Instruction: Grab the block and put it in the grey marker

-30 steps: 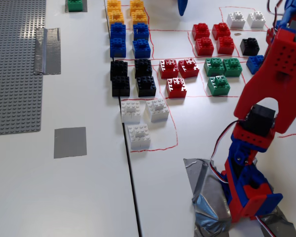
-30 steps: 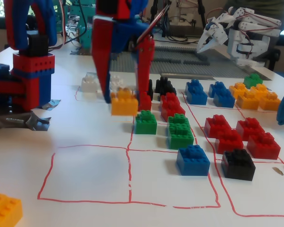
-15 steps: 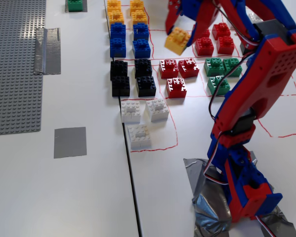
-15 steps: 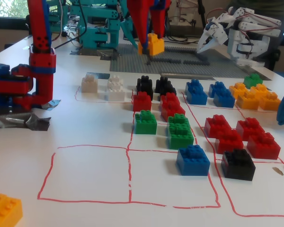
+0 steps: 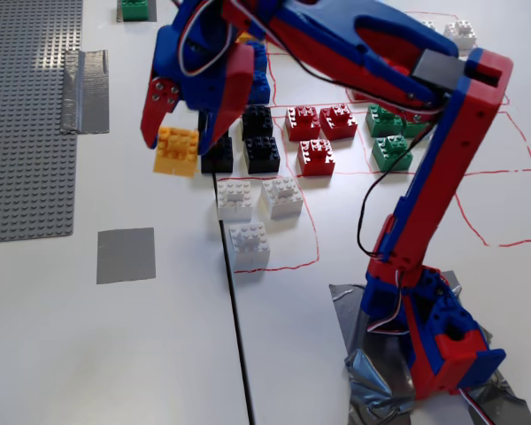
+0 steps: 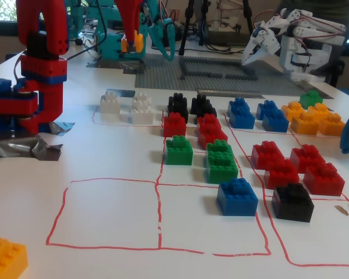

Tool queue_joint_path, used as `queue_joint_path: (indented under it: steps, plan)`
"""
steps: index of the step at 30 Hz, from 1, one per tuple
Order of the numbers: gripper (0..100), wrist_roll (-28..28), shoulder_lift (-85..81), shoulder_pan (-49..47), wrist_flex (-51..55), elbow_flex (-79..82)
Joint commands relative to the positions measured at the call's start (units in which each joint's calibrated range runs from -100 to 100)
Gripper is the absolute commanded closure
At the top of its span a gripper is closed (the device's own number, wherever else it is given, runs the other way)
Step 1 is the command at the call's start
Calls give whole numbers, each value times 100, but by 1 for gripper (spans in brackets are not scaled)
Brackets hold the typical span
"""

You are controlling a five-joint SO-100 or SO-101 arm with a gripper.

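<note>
Since the earlier frames the arm has swung from the upper middle of the high fixed view toward the left, carrying the block (image 5: 176, 150) past the rows of bricks. It now hangs in the air at upper left of centre, above bare desk (image 5: 88, 354), pinched in the tool (image 5: 179, 142), whose fingers are closed narrowly on two opposite sides. In the low fixed view the block (image 6: 132, 43) shows at the top, left of centre, partly hidden by the red finger.

The marker (image 5: 126, 255) lies lower left of centre, well apart from the block and empty.

The block looks like hard moulded plastic: light, stiff, unlikely to break, but smooth-sided, so it could slip or twist in a light pinch. The flat side walls of the lower part are the best hold; the studded top gives little purchase.

No brand, label or writing can be read in either view.
</note>
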Motion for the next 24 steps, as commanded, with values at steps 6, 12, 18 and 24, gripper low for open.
queue_joint_path:
  steps: [6,12,18,24]
  plan:
    - [100,-352,358,-176,-652,18]
    - [100,-581,878,-205,-847,-227]
    - [100,-825,1472,-421,-815,-754]
    - [100,-1070,2099,-657,-782,-1435]
